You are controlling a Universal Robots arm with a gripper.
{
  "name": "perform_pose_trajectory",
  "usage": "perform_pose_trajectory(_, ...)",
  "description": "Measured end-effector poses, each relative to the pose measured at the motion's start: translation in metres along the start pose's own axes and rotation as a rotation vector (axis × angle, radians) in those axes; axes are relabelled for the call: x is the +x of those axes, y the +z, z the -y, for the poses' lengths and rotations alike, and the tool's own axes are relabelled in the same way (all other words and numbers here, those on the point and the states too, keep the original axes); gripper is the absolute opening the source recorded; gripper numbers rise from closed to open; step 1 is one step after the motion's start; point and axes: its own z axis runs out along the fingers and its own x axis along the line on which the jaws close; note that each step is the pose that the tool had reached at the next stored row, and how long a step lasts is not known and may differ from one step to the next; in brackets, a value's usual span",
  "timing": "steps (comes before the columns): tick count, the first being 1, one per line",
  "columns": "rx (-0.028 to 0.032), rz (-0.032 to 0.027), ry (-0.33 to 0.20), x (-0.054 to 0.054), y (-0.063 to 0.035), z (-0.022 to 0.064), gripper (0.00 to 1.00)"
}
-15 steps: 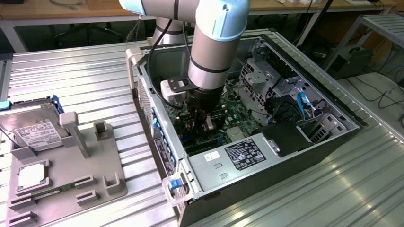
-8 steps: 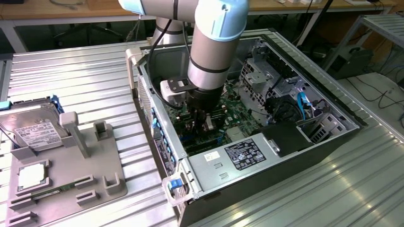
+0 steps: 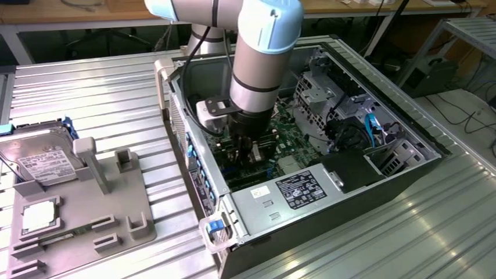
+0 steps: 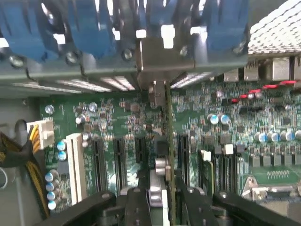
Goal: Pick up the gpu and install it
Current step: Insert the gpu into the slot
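The gpu (image 4: pixel 166 136) appears edge-on in the wrist view as a very thin dark card, standing upright over the green motherboard (image 4: pixel 117 117). Its silvery end bracket (image 4: pixel 162 54) sits against the case's rear slot row, under the blue latches (image 4: pixel 94 28). My gripper (image 4: pixel 164 209) is opening around the card, with a black finger (image 4: pixel 137 207) on each side. In the exterior view my gripper (image 3: pixel 246 152) reaches down into the open computer case (image 3: pixel 403 168), low over the motherboard (image 3: pixel 298 139) near the rear wall. The card itself is mostly hidden there behind the fingers.
Black expansion slots (image 4: pixel 99 160) and a white slot (image 4: pixel 75 160) run alongside the card. Yellow cables (image 4: pixel 19 160) lie at the board's edge. The power supply (image 3: pixel 298 189) fills the case's near end. Outside, a hard drive (image 3: pixel 39 160) rests on a grey fixture (image 3: pixel 93 215).
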Motion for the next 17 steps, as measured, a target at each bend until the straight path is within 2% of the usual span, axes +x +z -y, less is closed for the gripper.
perform_pose_trajectory(10, 0.0003, 0.0001, -0.001, -0.0001, 0.0017, 0.0001, 0.3)
perform_pose_trajectory(11, 0.0007, 0.0019, -0.001, -0.0003, 0.002, 0.0001, 0.3)
perform_pose_trajectory(12, 0.0017, 0.003, -0.001, -0.0004, 0.0028, 0.0001, 0.31)
perform_pose_trajectory(13, 0.0012, 0.0012, -0.001, -0.0002, 0.0021, 0.0001, 0.31)
perform_pose_trajectory(14, 0.0012, 0.0004, -0.001, -0.0001, 0.0016, 0.0001, 0.38)
perform_pose_trajectory(17, 0.0013, 0.0002, -0.001, -0.0001, -0.0011, 0.0001, 0.38)
